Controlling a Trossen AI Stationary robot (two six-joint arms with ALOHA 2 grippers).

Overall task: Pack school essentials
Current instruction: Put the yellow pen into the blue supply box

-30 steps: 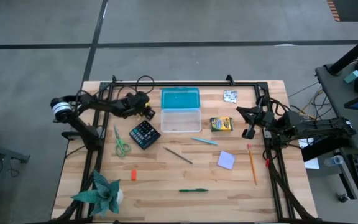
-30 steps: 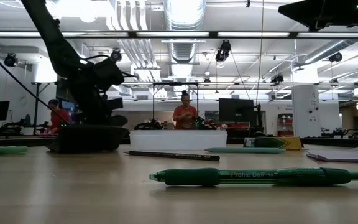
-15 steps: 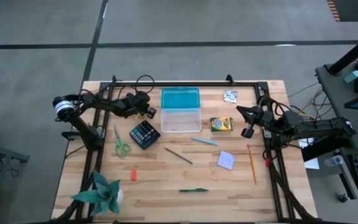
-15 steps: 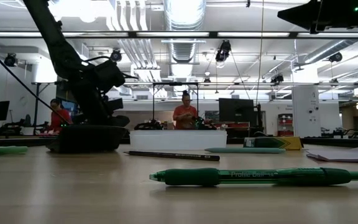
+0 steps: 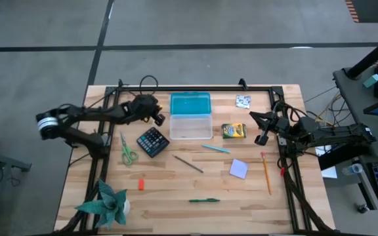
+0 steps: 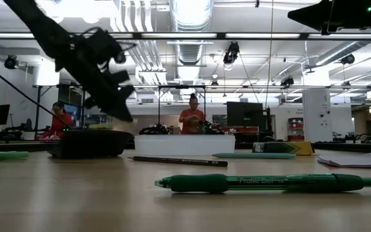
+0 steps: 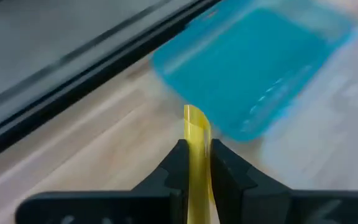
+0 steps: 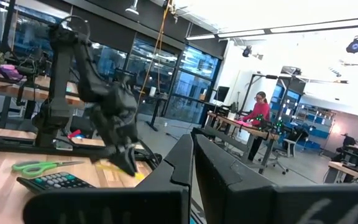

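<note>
The left gripper (image 7: pixel 196 163) is clamped on a small yellow piece (image 7: pixel 196 134) just beside the open teal box (image 5: pixel 190 115) (lid laid back). Next it likely needs carrying over the clear tray and releasing; the right gripper (image 5: pixel 262 128), fingers together and empty, waits near the crayon pack (image 5: pixel 233 130).

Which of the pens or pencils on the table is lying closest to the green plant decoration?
The green pen, lying by itself near the table's front edge. The dark pencil, teal pen and orange pencil all lie farther from the plant.

Bright even overhead light, glaring ceiling lamps in low view, left wrist view motion-blurred
</note>
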